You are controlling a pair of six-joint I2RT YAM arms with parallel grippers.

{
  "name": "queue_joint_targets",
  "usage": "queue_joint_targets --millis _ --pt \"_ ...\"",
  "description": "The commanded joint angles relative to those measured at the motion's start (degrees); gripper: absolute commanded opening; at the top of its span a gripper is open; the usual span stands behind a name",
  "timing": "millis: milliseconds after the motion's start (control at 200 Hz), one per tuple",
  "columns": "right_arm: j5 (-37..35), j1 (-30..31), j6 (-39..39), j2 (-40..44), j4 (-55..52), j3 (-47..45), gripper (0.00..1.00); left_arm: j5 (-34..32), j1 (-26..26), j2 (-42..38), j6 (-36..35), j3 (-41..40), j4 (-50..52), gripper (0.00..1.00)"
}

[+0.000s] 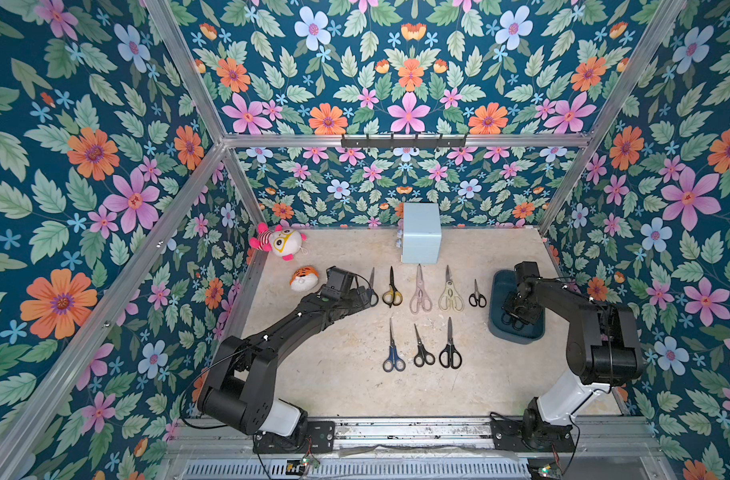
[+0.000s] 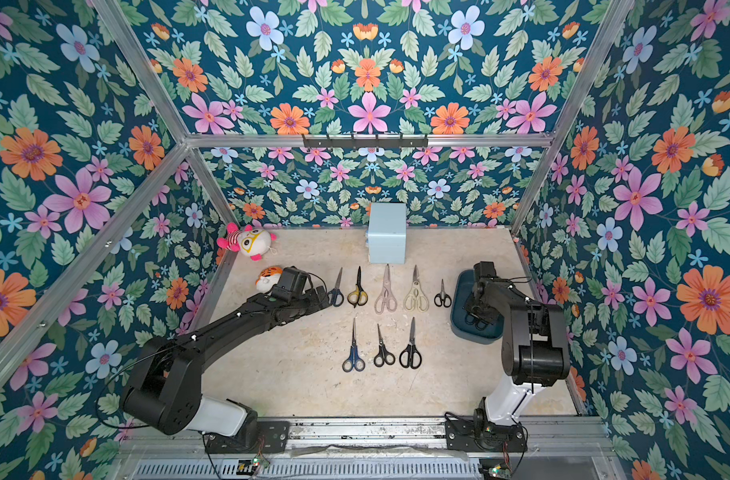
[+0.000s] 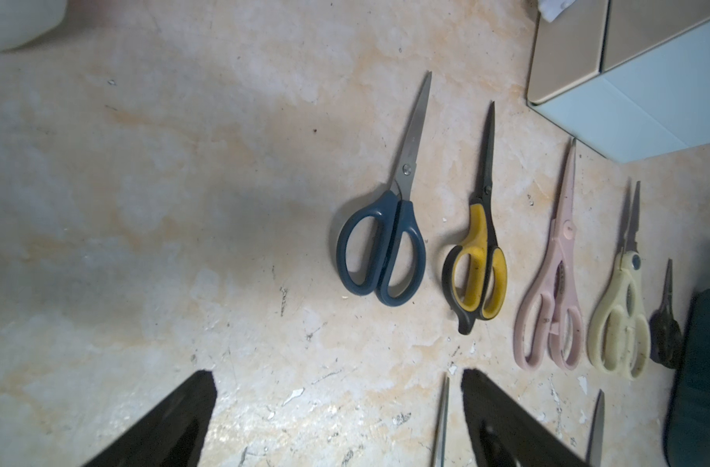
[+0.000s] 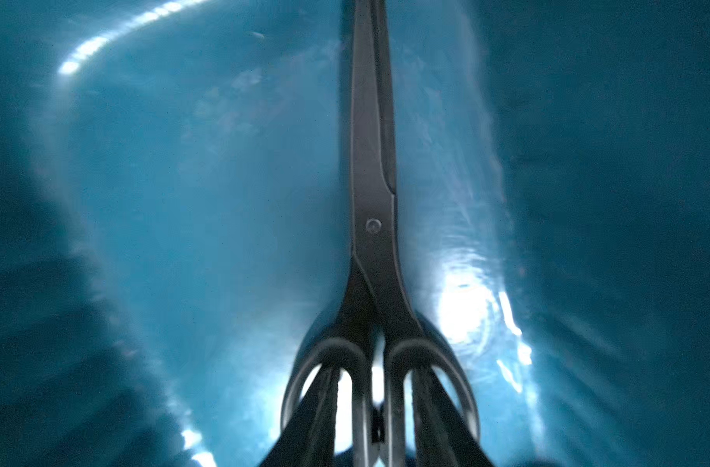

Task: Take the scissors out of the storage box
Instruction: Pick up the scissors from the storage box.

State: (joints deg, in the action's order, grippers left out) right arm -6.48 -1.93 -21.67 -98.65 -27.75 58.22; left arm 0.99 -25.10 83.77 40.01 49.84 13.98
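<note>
The dark teal storage box sits at the table's right. One black pair of scissors lies in it, handles toward the front. My right gripper is down in the box, a finger through each handle loop, part open around the bars between. Several other scissors lie in two rows on the table, from a dark blue pair to a small black pair. My left gripper hovers open and holds nothing beside the dark blue pair.
A pale blue cube box stands at the back centre. Two plush toys lie at the back left. A front row of three scissors lies mid-table. Floral walls close in on three sides.
</note>
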Motion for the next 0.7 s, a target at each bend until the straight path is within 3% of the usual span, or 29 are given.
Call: queue_joint_targets --millis 0,215,405,695 --pt "0.4 0.0 2.7 0.4 1.2 1.9 0.36 -0.4 0.2 0.2 0.4 0.0 0.5 0.99" --pt "-0.2 0.0 2.8 5.5 -1.7 3.3 0.36 0.1 0.1 1.0 1.2 -0.2 -0.3 0.99" --pt "4.0 0.0 2.6 7.7 -3.4 0.1 0.35 0.5 0.2 1.6 1.3 0.2 -0.6 0.99" --pt "2.9 0.1 5.0 5.3 -3.7 -2.0 0.35 0.4 0.2 1.4 0.9 -0.1 -0.3 0.99"
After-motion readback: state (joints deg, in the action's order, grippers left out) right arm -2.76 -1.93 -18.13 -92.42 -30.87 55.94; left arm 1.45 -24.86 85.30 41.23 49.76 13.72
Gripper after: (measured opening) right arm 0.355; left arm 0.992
